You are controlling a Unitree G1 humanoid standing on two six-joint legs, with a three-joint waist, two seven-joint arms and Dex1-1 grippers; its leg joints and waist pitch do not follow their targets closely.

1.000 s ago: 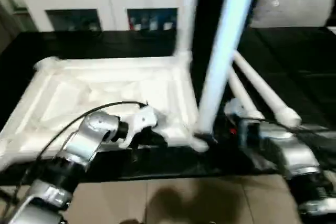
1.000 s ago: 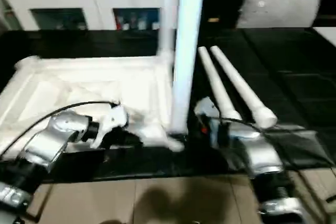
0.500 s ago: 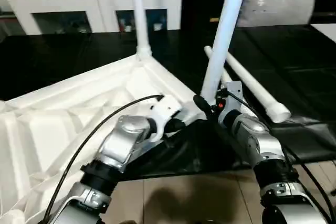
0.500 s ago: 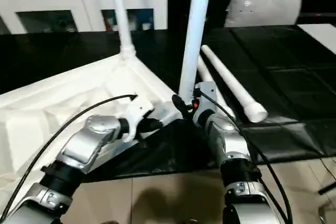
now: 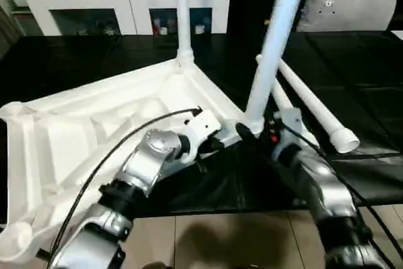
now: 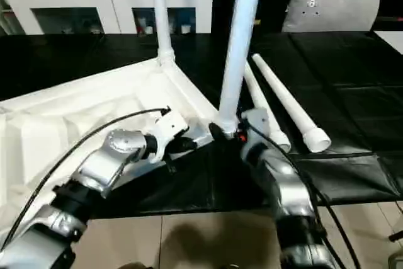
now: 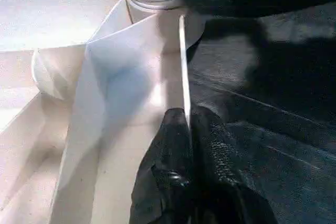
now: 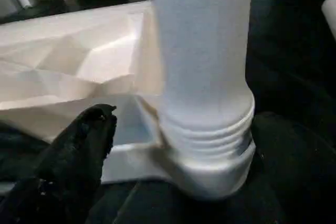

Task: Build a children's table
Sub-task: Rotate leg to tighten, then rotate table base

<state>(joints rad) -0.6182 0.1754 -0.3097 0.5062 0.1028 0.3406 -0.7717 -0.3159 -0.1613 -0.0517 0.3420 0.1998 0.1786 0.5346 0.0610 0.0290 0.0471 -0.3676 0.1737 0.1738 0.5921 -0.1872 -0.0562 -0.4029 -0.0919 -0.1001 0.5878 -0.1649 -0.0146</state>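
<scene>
The children's table's white tabletop (image 5: 82,137) lies upside down on a black surface, ribs up. One white leg (image 5: 182,17) stands upright in its far corner socket. A second leg (image 5: 272,48) stands in the near right corner socket. Two loose legs (image 5: 313,104) lie side by side on the black surface to the right. My left gripper (image 5: 214,145) is shut on the tabletop's thin near rim (image 7: 182,66), just left of that corner. My right gripper (image 5: 250,131) is open at the base of the near leg (image 8: 202,77), with one black finger (image 8: 86,140) standing apart from it.
A white cabinet (image 5: 126,4) with glass doors stands behind the black table. A grey cushion (image 5: 352,4) sits at the back right. The table's front edge (image 5: 220,209) runs just below my grippers, with tiled floor beyond it.
The camera has shifted. My right gripper's fingers have spread away from the base of the near leg. The left gripper keeps its hold on the rim.
</scene>
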